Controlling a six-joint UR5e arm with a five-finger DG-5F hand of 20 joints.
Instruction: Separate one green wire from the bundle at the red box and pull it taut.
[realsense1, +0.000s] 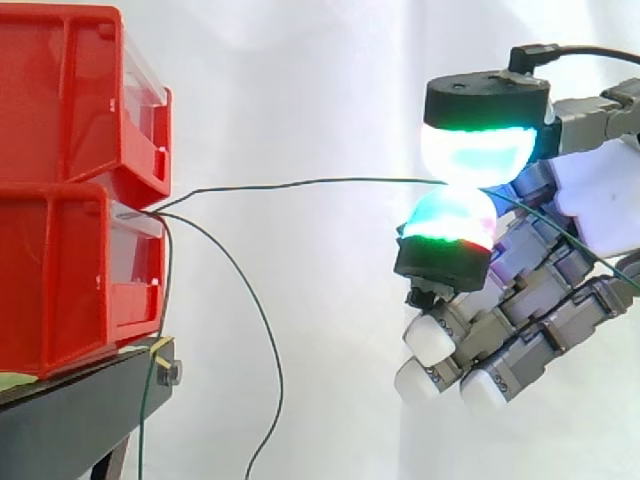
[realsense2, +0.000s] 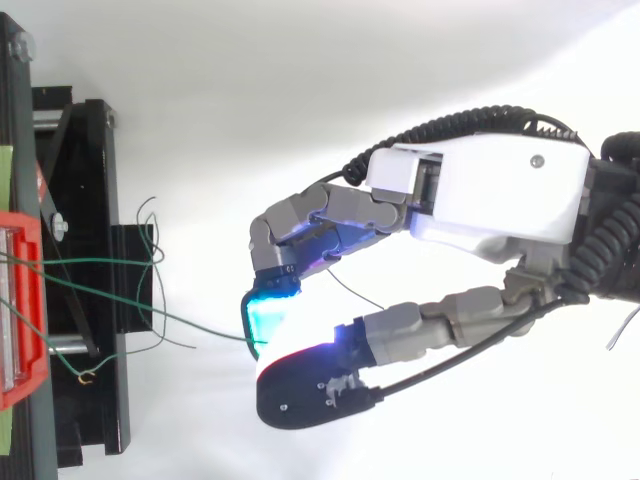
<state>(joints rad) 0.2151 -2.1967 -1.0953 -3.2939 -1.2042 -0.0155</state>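
Note:
Two red bins (realsense1: 70, 190) are stacked on a black stand (realsense1: 80, 410) at the left. Thin green wires come out between them. One green wire (realsense1: 300, 183) runs nearly straight and level from the bins to my hand (realsense1: 600, 210), pinched between two glowing pads (realsense1: 475, 155) near its end. From above, the same green wire (realsense2: 180, 322) stretches from the red bin (realsense2: 20, 300) to the pinch. Its tail runs on past the hand. Other green wires (realsense1: 255, 310) hang slack below the bins. The remaining fingers are curled underneath.
A white curtain backs the scene. In the top view several slack green wires (realsense2: 110, 262) loop over the black stand (realsense2: 95, 200). Open space lies between the bins and the hand.

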